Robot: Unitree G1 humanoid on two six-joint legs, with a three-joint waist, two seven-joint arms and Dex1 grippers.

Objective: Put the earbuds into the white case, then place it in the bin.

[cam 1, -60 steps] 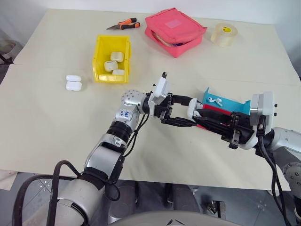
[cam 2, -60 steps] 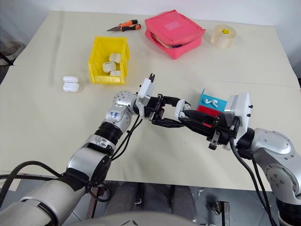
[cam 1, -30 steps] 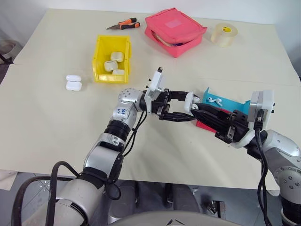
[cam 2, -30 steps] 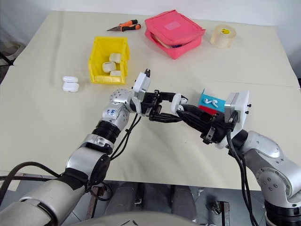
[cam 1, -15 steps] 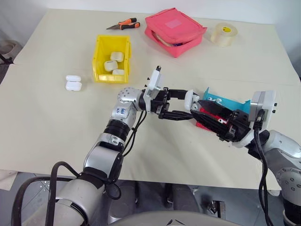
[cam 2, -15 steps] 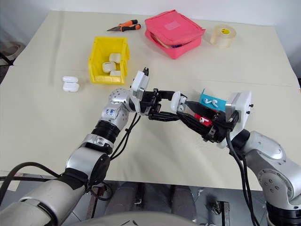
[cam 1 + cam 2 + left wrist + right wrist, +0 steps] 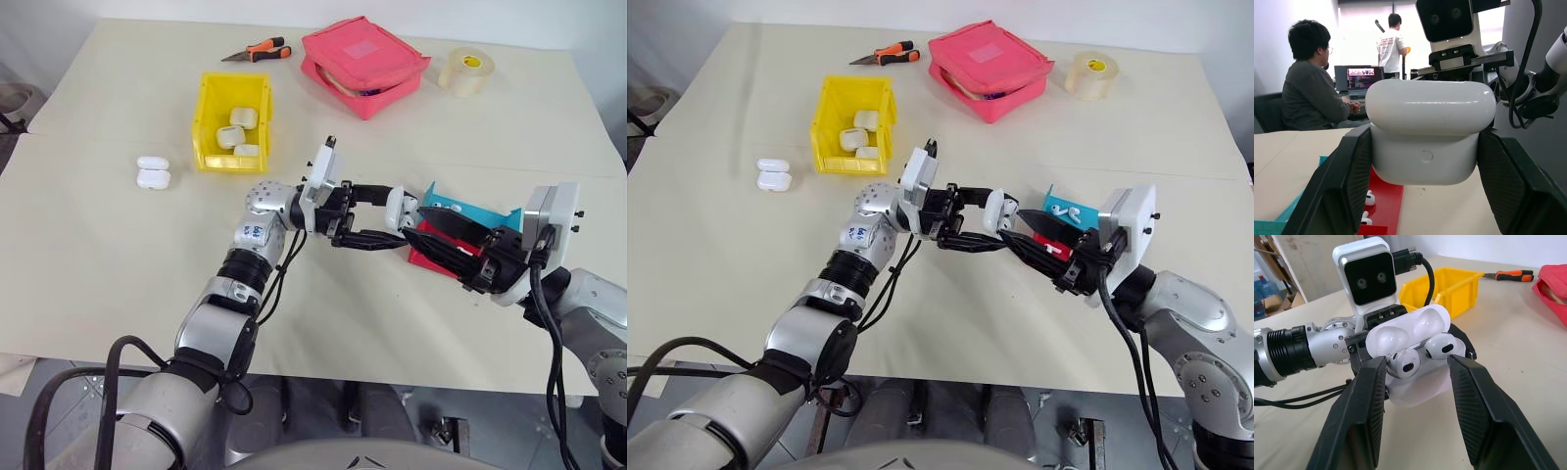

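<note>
Spread a little wider than a second ago, the right claw stands open just before the small glossy white rounded case.

That case, lid up, shows two tiny white earbuds seated in it and is clamped between the black fingers of the left claw, held above the beige counter. Beyond it, toward the counter's far left, sits the bright yellow plastic bin with more white cases inside. Behind the right claw lies a red and teal tray. Farther back rest a pink zip pouch and a tape roll.
</note>
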